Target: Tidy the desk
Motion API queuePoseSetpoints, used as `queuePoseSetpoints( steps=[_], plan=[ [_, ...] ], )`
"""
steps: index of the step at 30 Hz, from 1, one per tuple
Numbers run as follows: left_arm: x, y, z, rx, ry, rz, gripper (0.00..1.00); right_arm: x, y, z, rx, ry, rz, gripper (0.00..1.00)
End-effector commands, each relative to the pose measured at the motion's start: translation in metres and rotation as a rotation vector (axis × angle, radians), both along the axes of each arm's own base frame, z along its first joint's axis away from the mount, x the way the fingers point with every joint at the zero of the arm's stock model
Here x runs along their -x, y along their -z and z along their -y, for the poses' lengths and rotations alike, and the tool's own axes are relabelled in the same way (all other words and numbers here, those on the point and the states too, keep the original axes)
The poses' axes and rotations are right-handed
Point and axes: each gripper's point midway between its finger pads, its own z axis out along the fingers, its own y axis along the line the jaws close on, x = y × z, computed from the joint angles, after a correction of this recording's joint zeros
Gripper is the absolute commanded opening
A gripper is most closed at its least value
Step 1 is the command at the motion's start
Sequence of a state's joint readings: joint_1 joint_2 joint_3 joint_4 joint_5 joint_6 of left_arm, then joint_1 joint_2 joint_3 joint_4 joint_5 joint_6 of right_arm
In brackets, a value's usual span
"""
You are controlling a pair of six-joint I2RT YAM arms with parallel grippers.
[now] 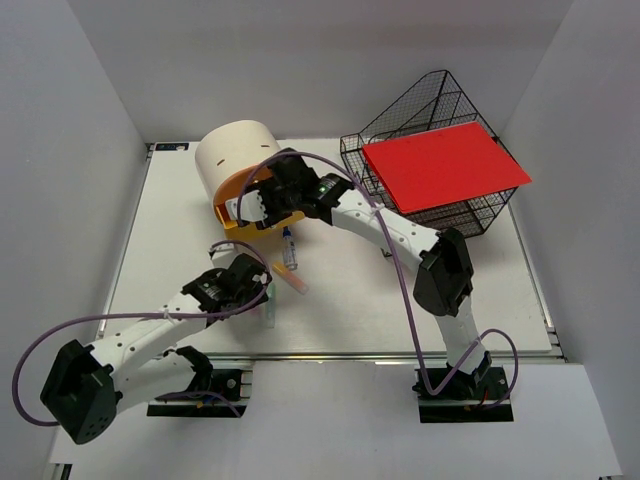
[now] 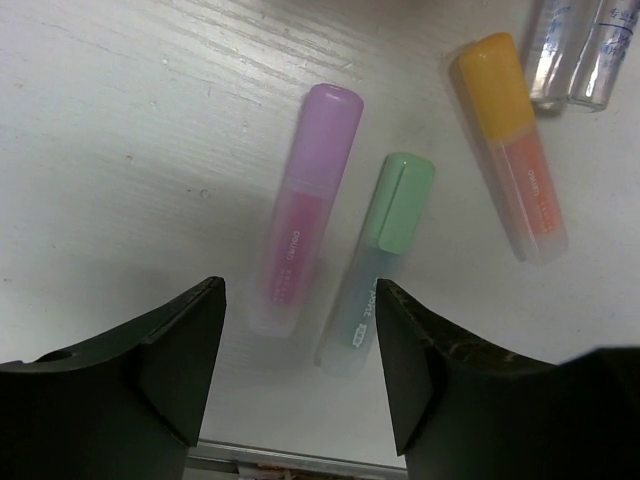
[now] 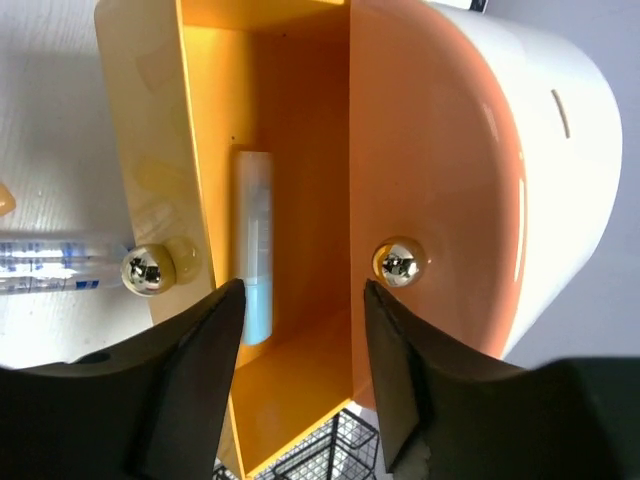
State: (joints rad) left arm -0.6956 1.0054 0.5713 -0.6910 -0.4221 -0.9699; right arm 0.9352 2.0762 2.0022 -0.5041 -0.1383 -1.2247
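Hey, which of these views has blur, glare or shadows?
Left wrist view: the left end effector is soft, out of focus; the purple highlighter is sharper, faint shadow beside it. Right wrist view: bright glints on both metal knobs, sheen on the orange drawer. Top view: even light, soft shadows under the arms.

Red folder (image 1: pixel 445 168) (atop basket (image 1: pixel 425 105)) — drawer box (image 1: pixel 235 150) open.

Bearing small print on the pink highlighter (image 2: pixel 300 210), green highlighter (image 2: pixel 378 262) and orange highlighter (image 2: pixel 512 150). Blurring too much for reading any of it.
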Motion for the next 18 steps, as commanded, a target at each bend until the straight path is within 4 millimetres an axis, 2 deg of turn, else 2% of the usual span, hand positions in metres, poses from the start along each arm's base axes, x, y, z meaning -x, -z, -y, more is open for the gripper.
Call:
queuePoseSetpoints(
  steps=[1,3,4,5,6,7,8,9,10,11,12,13,14,15,18],
  plan=[
    [-0.006,0.000,0.005,0.029,-0.024,0.020,0.72,0.000,-0.061,-0.003,-0.137,0.003,0.047,0.58],
    [-0.007,0.003,0.006,0.024,-0.022,0.010,0.72,0.000,-0.066,-0.002,-0.158,0.018,0.035,0.58],
    [-0.008,0.003,0.007,0.024,-0.022,0.010,0.71,0.001,-0.075,0.001,-0.178,0.032,0.030,0.49],
    [-0.008,0.006,0.007,0.020,-0.024,0.004,0.71,-0.001,-0.086,0.004,-0.214,0.045,0.021,0.36],
    [-0.008,0.007,0.007,0.017,-0.022,0.000,0.70,0.001,-0.096,0.005,-0.251,0.060,0.001,0.17],
    [-0.008,0.008,0.007,0.017,-0.021,-0.002,0.70,0.002,-0.115,0.014,-0.331,0.122,-0.063,0.00],
    [-0.008,0.009,0.007,0.012,-0.019,-0.006,0.67,0.000,-0.126,0.022,-0.382,0.158,-0.101,0.00],
    [-0.009,0.011,0.008,0.010,-0.017,-0.009,0.67,0.001,-0.126,0.030,-0.407,0.180,-0.152,0.00],
    [-0.009,0.013,0.009,0.013,-0.013,-0.012,0.63,0.018,-0.143,0.039,-0.473,0.168,-0.246,0.00],
    [-0.010,0.014,0.011,0.014,-0.008,-0.012,0.62,0.019,-0.142,0.049,-0.486,0.180,-0.295,0.00],
    [-0.011,0.016,0.010,0.007,-0.008,-0.011,0.61,0.030,-0.137,0.066,-0.485,0.190,-0.345,0.00],
    [-0.012,0.017,0.010,0.001,-0.010,-0.012,0.60,0.043,-0.130,0.069,-0.488,0.172,-0.419,0.00],
    [-0.012,0.022,0.009,-0.017,-0.014,-0.021,0.56,0.046,-0.127,0.079,-0.501,0.183,-0.446,0.00],
    [-0.013,0.025,0.006,-0.037,-0.023,-0.023,0.55,0.057,-0.113,0.093,-0.489,0.191,-0.490,0.00],
    [-0.014,0.037,0.001,-0.074,-0.040,-0.054,0.53,0.079,-0.100,0.118,-0.507,0.194,-0.583,0.00]
  ],
)
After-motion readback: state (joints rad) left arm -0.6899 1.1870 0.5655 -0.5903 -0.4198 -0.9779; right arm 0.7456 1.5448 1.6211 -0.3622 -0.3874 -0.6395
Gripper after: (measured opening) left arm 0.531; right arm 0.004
